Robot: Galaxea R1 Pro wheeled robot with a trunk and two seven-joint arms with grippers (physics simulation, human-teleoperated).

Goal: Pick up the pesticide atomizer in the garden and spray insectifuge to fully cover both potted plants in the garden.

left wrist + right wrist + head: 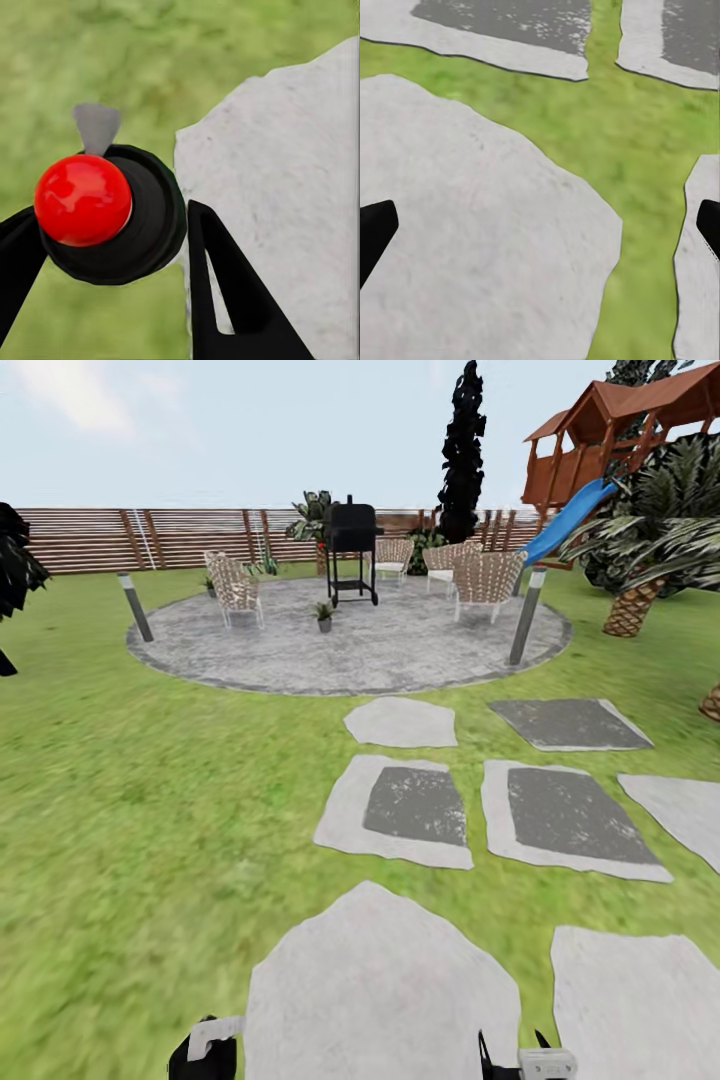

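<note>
While the left gripper (112, 262) clamps a dark bottle (142, 214) topped by a red ball, the right gripper (540, 225) gapes wide over stepping stones (472, 225). One small potted plant (324, 616) stands mid-patio (400, 650).

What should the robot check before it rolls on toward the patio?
1. Stepping stones ahead free of obstacles: ok.
2. Right hand open and empty over a stone slab: ok.
3. Left hand free: not ok, a black object with a red ball sits between its fingers.
4. Pesticide atomizer spotted: ok.
5. Small potted plant on the round patio: in sight, ok.
</note>
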